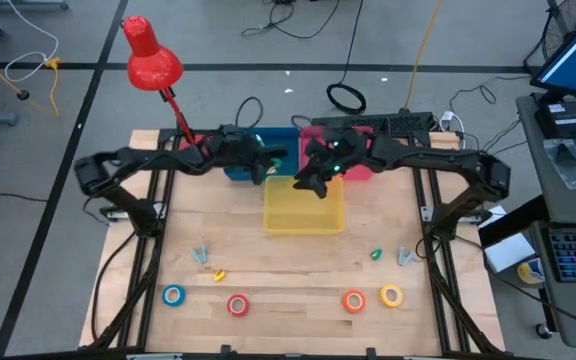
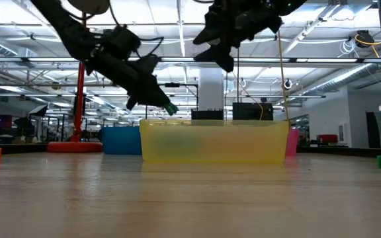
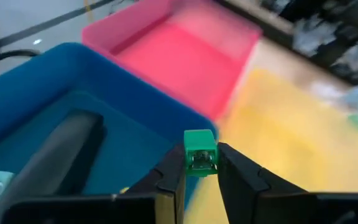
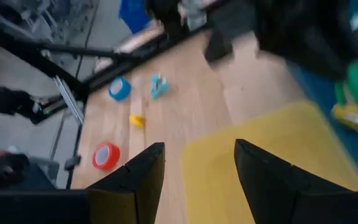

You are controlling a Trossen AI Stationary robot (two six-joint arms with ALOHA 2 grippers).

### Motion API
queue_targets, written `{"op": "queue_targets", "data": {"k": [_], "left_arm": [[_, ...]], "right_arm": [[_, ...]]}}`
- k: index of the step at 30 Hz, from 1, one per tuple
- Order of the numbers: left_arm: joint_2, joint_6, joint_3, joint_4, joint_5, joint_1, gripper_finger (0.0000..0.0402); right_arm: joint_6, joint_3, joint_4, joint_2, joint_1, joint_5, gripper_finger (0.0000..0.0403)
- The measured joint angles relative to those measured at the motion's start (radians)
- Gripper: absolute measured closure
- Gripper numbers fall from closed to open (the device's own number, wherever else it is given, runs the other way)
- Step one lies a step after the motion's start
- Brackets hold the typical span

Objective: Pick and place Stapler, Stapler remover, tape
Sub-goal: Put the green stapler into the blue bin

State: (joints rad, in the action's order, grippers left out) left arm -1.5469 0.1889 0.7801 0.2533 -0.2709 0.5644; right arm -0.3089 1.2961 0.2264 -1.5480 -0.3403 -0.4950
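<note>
Left claw (image 3: 199, 171) is clamped on a small green stapler (image 3: 200, 152), hanging over the blue bin (image 3: 55, 118) — pink bin (image 3: 185, 56) just beyond, yellow bin (image 1: 304, 207) beside and below it. Right claw (image 4: 197, 168) hangs over the yellow bin, fingers spread and empty. Well in front of both claws, blue tape (image 1: 173, 295), red tape (image 1: 237, 305), orange tape (image 1: 354, 300) and yellow tape (image 1: 391, 295) lie along the table edge (image 1: 298, 270) — no readable writing anywhere.
</note>
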Motion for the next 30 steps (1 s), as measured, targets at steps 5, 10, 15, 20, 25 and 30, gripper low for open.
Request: {"op": "queue_targets", "data": {"k": [5,10,15,20,25,30], "left_arm": [[-0.140,-0.117,0.161,-0.142,0.053,-0.008,0.0323],[-0.253,-0.190,0.291,-0.299,0.104,-0.008,0.0319],[-0.306,-0.218,0.348,-0.347,0.115,-0.008,0.0316],[-0.315,-0.225,0.352,-0.353,0.110,-0.008,0.0314],[-0.315,-0.233,0.353,-0.364,0.107,-0.008,0.0314],[-0.315,-0.233,0.353,-0.367,0.107,-0.008,0.0313]], "right_arm": [[-0.002,0.000,0.016,0.060,-0.020,0.001,0.0218],[-0.003,0.000,0.070,0.102,-0.028,0.003,0.0218],[0.000,0.000,0.138,0.124,-0.027,0.031,0.0218],[0.009,-0.001,0.179,0.130,-0.026,0.055,0.0218],[0.009,-0.036,0.176,0.130,-0.026,0.054,0.0218],[-0.010,-0.095,0.175,0.130,-0.024,0.052,0.0218]]}}
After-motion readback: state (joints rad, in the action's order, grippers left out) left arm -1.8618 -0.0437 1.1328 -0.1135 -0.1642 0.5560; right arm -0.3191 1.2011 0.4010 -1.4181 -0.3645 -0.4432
